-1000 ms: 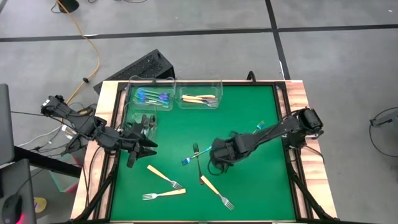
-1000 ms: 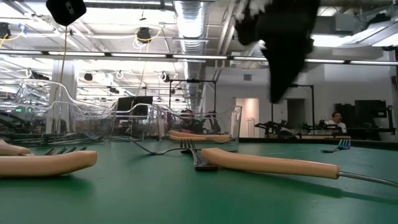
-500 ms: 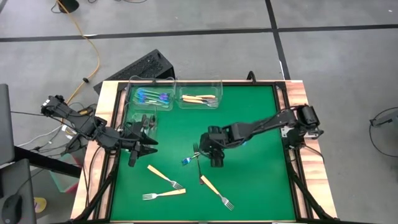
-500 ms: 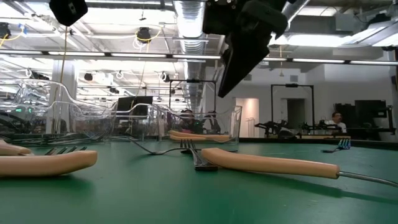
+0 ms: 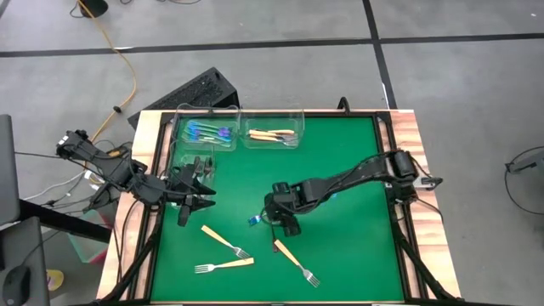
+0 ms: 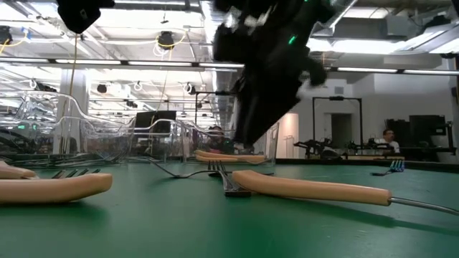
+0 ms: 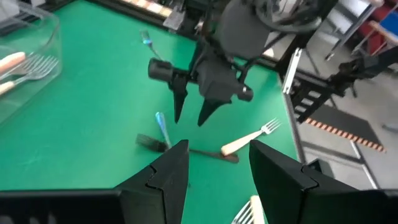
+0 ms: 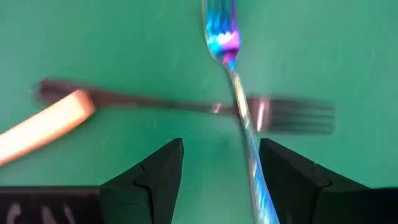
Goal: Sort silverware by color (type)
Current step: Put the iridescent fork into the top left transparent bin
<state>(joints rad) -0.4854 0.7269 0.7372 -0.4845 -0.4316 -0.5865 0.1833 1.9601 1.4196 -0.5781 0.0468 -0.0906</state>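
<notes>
right wrist view | blue fork [image 8: 239, 106] crosses dark fork [image 8: 186, 104] | right end effector [image 8: 221, 171] spread

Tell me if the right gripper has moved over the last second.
Yes. In the high view the right gripper has swung left across the green mat, away from the table's right edge, and now hangs open over the crossed blue-iridescent fork and dark fork.
</notes>
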